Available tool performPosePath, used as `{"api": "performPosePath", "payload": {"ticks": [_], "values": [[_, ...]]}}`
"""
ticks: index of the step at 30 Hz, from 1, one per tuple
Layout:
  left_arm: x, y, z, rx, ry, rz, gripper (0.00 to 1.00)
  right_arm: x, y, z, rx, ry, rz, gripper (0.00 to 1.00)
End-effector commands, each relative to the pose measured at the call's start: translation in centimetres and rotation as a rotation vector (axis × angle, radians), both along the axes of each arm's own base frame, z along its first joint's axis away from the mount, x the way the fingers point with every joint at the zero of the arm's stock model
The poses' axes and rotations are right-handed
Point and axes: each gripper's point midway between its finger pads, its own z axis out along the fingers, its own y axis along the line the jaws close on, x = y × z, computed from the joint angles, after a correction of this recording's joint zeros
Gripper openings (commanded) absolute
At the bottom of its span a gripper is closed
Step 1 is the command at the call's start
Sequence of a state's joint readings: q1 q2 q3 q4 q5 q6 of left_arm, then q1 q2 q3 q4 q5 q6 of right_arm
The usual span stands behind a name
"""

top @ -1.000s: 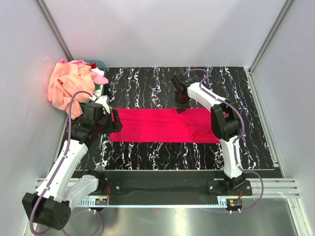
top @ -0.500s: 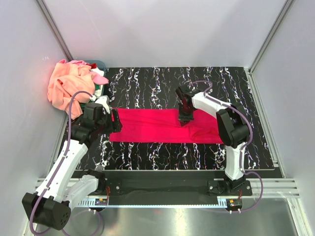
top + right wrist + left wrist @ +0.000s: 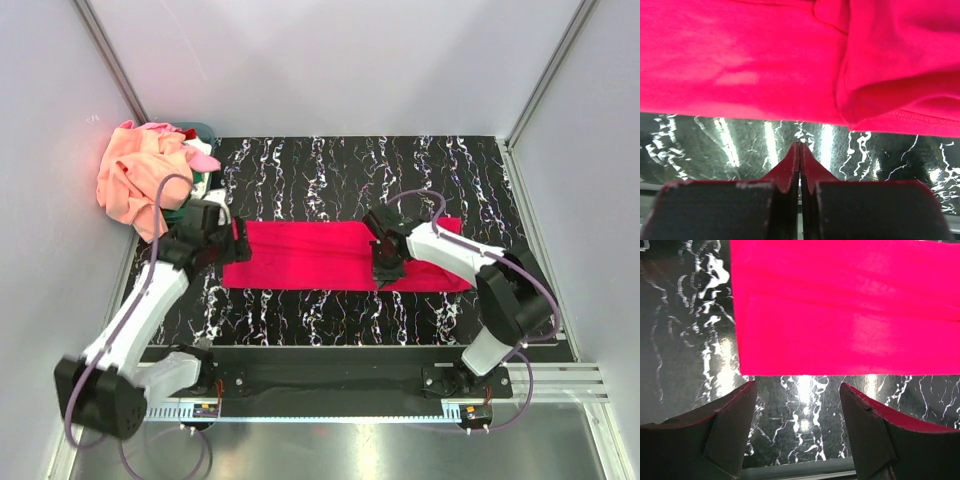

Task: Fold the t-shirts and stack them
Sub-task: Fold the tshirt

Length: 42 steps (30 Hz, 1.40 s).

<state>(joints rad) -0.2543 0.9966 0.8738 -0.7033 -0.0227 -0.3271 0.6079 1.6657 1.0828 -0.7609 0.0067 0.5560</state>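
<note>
"The red t-shirt [image 3: 330, 255], where does it lie?"

"Flat on the black, white-veined bench [image 3: 300, 170], folded into a long band that runs left to right across the middle. Its left end is a clean, straight edge. Towards the right end the cloth is wider and rumpled, with a loose fold lying over the band."

"And the other t-shirts [image 3: 135, 185]?"

"Heaped at the far left corner, apart from the red band. The heap is mostly peach-orange cloth, with a bit of pink poking out on its right side. It covers most of a teal basket [image 3: 205, 130], of which only part of the rim shows."

"What about the left tool [image 3: 237, 243]?"

"It is at the left end of the band, jaws wide apart and nothing between them. In the left wrist view its two fingers [image 3: 730, 430] frame bare bench just short of the shirt's straight edge."

"And the right tool [image 3: 385, 270]?"

"Closed, one finger [image 3: 790, 170] pressed flat against the other, gripping nothing. From above it sits at the band's near edge, right of the middle. In the right wrist view the tips are over bare bench just beside the near hem, close to the rumpled fold. I cannot tell whether they touch the cloth."
</note>
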Motion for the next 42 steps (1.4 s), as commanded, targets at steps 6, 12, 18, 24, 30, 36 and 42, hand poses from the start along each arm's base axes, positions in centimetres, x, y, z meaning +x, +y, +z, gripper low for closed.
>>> {"api": "performPosePath", "payload": {"ticks": [6,12,18,24,30,36,42], "values": [[10.2,-8.4,-0.5,-0.026,0.033,-0.108,0.67,0.8,3.3,4.5,0.259,-0.166,0.007,0.04],[14.3,-13.1,-5.0,0.016,0.143,-0.225,0.65,-3.0,3.3,1.4,0.418,-0.155,-0.006,0.27],[16.0,-14.2,-9.4,0.051,0.224,-0.263,0.65,-4.6,2.7,0.3,0.494,-0.217,0.011,0.45],[16.3,-14.6,-10.6,0.061,0.255,-0.272,0.63,-4.6,2.9,-0.5,0.494,-0.198,0.014,0.46],[14.1,-13.6,-11.3,0.088,0.276,-0.247,0.63,-4.5,3.1,-1.3,0.479,-0.165,0.017,0.45],[11.5,-12.5,-11.8,0.132,0.285,-0.223,0.62,-4.4,3.2,-1.5,0.475,-0.160,0.017,0.45],[9.3,-11.3,-10.4,0.193,0.252,-0.184,0.60,-4.4,3.2,-1.7,0.471,-0.155,0.017,0.45]]}}
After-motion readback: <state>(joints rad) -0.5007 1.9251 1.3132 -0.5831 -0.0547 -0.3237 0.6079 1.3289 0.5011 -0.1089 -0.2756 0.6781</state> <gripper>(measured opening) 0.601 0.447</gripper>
